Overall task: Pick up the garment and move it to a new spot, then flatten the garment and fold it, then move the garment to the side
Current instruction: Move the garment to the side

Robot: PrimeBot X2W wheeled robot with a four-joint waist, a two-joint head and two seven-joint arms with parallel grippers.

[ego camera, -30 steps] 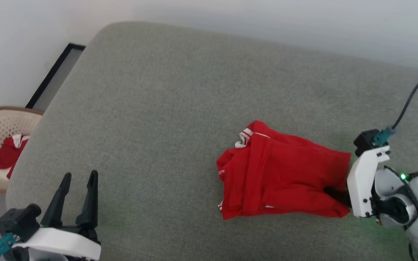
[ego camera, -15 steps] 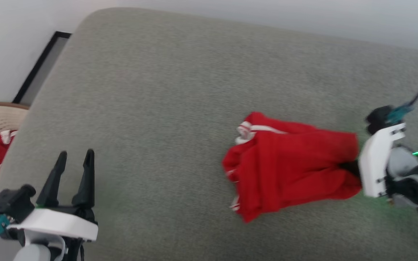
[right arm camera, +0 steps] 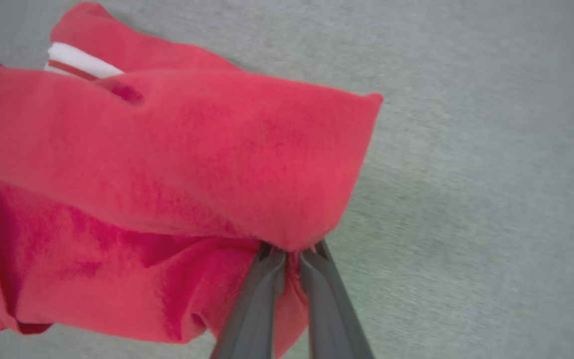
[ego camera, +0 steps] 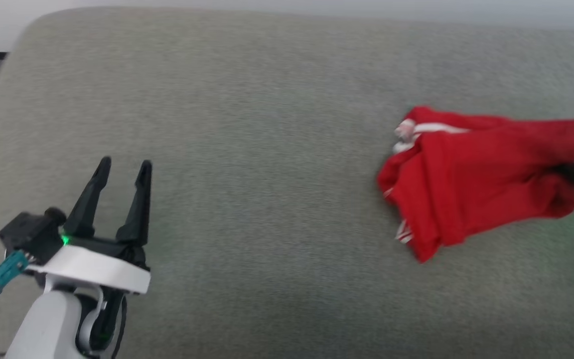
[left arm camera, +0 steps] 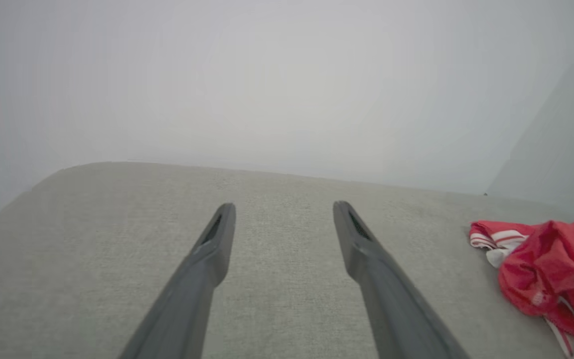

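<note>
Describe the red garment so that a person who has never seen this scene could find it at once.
Look at the wide grey-green cushioned surface; near its right side is a bunched garment. It is the one bright red thing there, with white striped sleeve bands at its left end, and the right gripper is shut on its right edge.

The garment [ego camera: 471, 184] lies bunched on the grey cushion [ego camera: 267, 124], well apart from the spread-fingered left tool [ego camera: 125, 162].
</note>
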